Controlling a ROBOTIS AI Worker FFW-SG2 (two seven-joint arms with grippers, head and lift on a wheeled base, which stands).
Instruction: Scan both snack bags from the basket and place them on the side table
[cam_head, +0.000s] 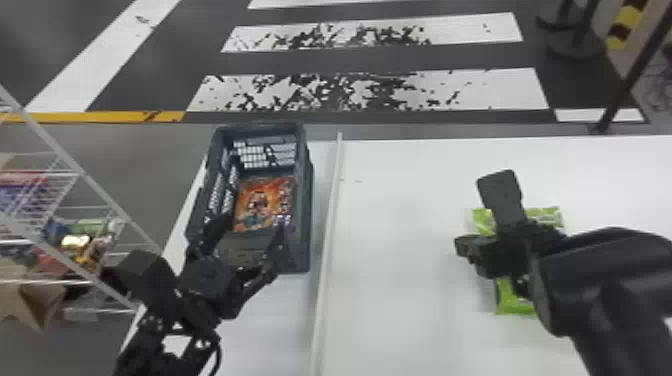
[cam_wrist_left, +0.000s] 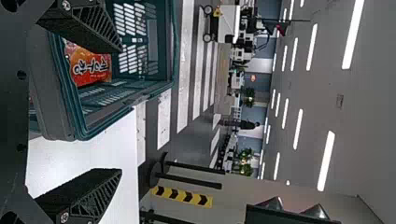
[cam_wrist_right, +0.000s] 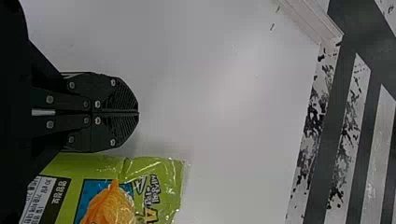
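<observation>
Head view: orange bag lying in the basket, shiny, colorful print facing up; basket standing by the counter's left edge. Green bag lying right of the raised strip, in from the counter's far edge. Left pincer spreading wide at the basket's near end, holding nothing; right pincer hovering over the green bag.

Left wrist view: left pincer gaping, one finger overlapping the basket; orange bag showing white lettering.

Right wrist view: right pincer pressing its fingers together, gripping nothing; green bag showing a chip picture, wrinkling at its end.
</observation>
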